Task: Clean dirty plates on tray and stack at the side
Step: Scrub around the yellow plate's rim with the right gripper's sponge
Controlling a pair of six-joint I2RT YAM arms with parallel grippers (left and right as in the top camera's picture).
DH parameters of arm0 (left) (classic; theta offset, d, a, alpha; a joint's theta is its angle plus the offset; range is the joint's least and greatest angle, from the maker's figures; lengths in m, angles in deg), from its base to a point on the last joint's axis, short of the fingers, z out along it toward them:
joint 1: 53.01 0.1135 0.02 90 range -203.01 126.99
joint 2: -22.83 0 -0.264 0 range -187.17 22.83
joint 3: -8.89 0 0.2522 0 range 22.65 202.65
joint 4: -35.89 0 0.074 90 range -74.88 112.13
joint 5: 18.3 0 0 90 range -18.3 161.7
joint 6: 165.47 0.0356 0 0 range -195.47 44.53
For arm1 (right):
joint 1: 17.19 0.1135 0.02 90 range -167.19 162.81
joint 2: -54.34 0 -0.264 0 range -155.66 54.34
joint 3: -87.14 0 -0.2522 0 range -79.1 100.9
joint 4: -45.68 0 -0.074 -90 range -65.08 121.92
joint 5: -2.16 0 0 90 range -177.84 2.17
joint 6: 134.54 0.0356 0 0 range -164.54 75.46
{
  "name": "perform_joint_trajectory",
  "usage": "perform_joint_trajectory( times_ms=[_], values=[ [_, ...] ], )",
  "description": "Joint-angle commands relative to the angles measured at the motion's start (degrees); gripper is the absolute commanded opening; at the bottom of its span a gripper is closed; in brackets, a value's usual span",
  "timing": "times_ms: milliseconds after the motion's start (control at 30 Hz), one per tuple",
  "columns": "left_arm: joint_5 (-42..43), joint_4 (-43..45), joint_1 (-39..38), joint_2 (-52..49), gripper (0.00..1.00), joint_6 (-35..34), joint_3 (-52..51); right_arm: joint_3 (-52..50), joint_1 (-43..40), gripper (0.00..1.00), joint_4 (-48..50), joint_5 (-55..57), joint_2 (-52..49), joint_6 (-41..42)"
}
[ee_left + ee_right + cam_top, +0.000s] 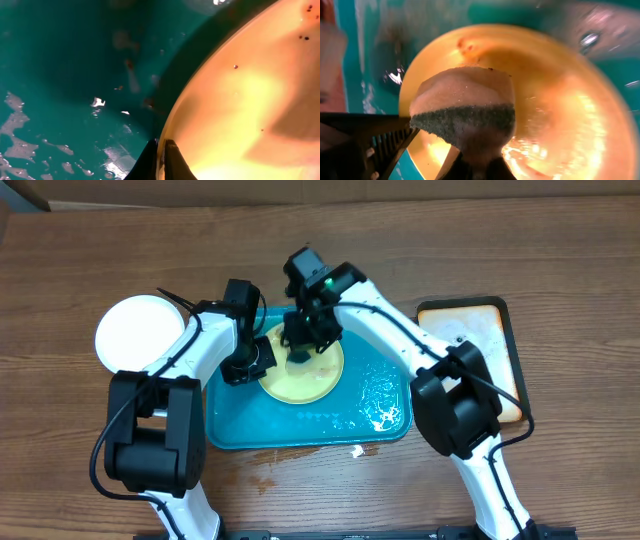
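Note:
A pale yellow-green plate lies in the wet teal tray. My left gripper is shut on the plate's left rim; in the left wrist view its fingers pinch the rim of the plate over the tray. My right gripper is shut on a sponge with a dark scouring side and holds it against the plate, which is wet and has small brown smears near its far rim. A white plate sits on the table left of the tray. No third plate shows.
A smaller black-rimmed tan tray lies right of the teal tray. Soapy water pools in the teal tray's right part. A small wet patch shines on the wooden table near the tray's front edge.

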Motion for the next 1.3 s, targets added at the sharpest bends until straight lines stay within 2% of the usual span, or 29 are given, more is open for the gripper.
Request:
perform_joint_trajectory(
  times_ms=[0, 233, 567, 967, 1267],
  values=[
    [-1.16, -0.48, -1.20, -2.89, 0.04, 1.25, 0.09, -2.86, 0.00, 0.04, 1.31, -1.27, -1.16, 1.77],
    [-1.16, -0.87, -3.37, -2.89, 0.04, 1.20, 0.50, -4.98, 0.00, 0.04, 4.92, -3.69, -1.97, 2.51],
    [-0.59, -1.07, -8.28, -2.89, 0.04, 0.66, 0.52, -5.01, -0.63, 0.04, 9.46, -1.62, -1.97, 9.70],
    [-1.22, -1.44, -8.55, -2.89, 0.04, -0.96, 3.02, -6.19, -5.86, 0.04, 3.10, 7.02, -1.97, 12.13],
    [-3.80, -2.14, -8.55, -2.89, 0.04, -3.34, 3.45, -8.92, -12.41, 0.04, 1.09, 8.31, -1.97, 15.69]
  ],
)
